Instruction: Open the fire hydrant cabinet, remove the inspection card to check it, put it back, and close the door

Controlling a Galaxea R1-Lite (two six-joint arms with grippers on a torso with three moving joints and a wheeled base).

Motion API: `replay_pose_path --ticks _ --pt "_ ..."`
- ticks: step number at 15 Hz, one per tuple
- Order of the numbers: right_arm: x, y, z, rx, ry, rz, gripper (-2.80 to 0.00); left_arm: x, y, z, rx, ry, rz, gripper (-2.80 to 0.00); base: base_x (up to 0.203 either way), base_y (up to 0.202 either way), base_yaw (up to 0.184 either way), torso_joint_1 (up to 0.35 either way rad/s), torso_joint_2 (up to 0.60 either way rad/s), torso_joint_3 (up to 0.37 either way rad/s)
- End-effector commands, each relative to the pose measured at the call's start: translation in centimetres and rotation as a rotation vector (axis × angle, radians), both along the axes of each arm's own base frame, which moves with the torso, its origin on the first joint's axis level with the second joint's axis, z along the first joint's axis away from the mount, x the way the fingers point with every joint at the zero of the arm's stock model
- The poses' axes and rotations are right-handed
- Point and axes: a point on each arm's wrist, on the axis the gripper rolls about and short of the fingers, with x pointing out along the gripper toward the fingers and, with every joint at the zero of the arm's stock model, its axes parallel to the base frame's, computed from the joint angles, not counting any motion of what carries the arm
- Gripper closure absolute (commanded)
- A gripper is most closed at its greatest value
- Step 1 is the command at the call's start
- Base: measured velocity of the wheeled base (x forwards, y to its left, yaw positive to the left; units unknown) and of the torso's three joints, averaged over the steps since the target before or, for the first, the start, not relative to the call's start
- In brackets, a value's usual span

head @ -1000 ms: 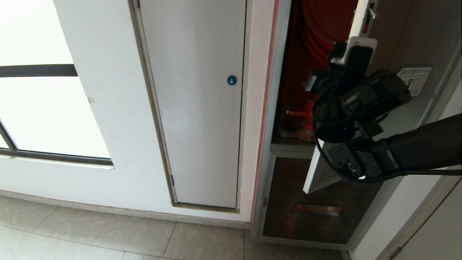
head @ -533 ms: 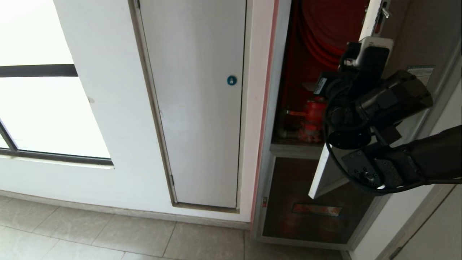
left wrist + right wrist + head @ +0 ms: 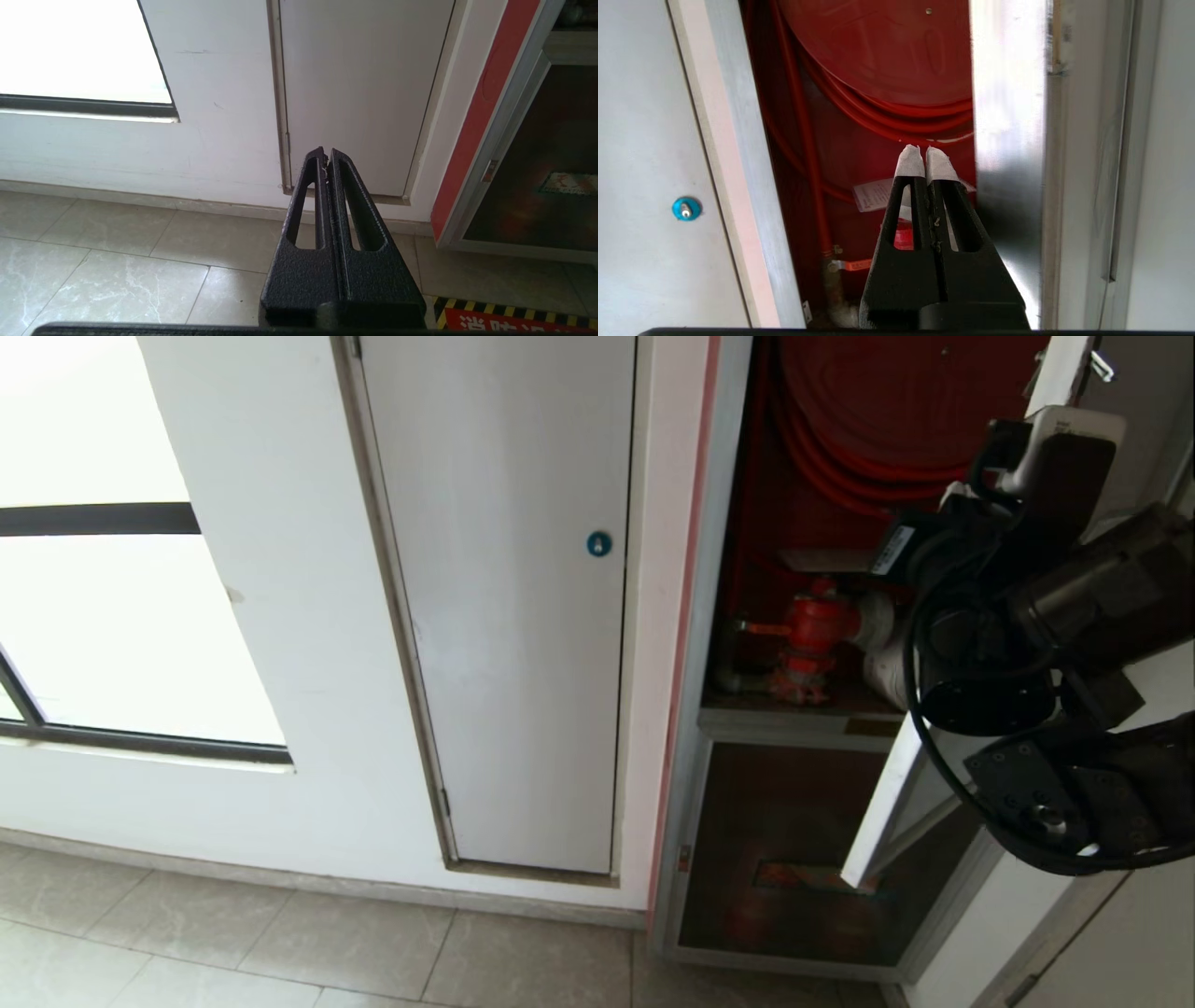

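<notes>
You have the aluminium-framed dark glass door (image 3: 943, 775) swung open on the red-lined fire hydrant cabinet (image 3: 794, 504). Your right claw (image 3: 924, 156), pressed shut and empty, points inside near the white inspection card (image 3: 873, 196), not yet taken out; checking, returning and closing remain.

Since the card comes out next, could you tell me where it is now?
In the right wrist view the white card hangs inside the fire hydrant cabinet, below the red coiled hose, just behind the shut right gripper.
</notes>
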Motion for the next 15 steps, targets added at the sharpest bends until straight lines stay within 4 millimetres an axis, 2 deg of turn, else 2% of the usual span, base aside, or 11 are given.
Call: replay_pose_path --ticks 1,9,15 --pt "-1.3 -0.5 0.8 0.012 -0.023 -0.002 0.00 0.0 0.0 -0.2 0.000 0.006 0.000 0.00 0.000 0.000 0.000 0.000 0.00 0.000" --pt "-5.4 -2.3 2.0 0.025 -0.051 0.001 0.00 0.0 0.0 -0.2 0.000 0.006 0.000 0.00 0.000 0.000 0.000 0.000 0.00 0.000" --pt "-6.9 -3.0 2.1 0.028 -0.054 0.001 0.00 0.0 0.0 -0.2 0.000 0.006 0.000 0.00 0.000 0.000 0.000 0.000 0.00 0.000"
